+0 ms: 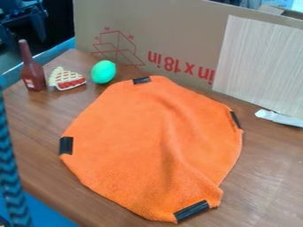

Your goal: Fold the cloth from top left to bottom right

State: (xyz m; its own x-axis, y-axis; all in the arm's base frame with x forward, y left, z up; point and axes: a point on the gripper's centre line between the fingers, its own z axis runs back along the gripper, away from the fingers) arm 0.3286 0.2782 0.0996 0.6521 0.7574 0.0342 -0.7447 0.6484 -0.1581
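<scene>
Orange fabric cloth spread over the middle of the brown wooden worktop, its lower end close to the front edge. Four black patches mark its rim: top patch, left patch, right patch, bottom patch. Top and bottom patches lie well apart, and no layer is laid across the cloth between them.

Surface not quite flat: a soft ridge runs from the upper part down toward the lower right, and the rim bunches a little just above the bottom patch. I take these for slack, not a fold.

Progress, my reading: the fold is not made. Still to do: take the upper-left side, probably near the top patch, carry it over to the lower right, lay it down and let go. The ridge could skew the crease.

Gripper: cannot tell if open, closed or holding cloth.

Near the worktop's far left corner: dark red toy bottle, upright; toy pie slice with lattice top beside it; green egg-shaped toy close to the cloth's upper-left rim. Brown cardboard sheet stands along the far edge.
</scene>
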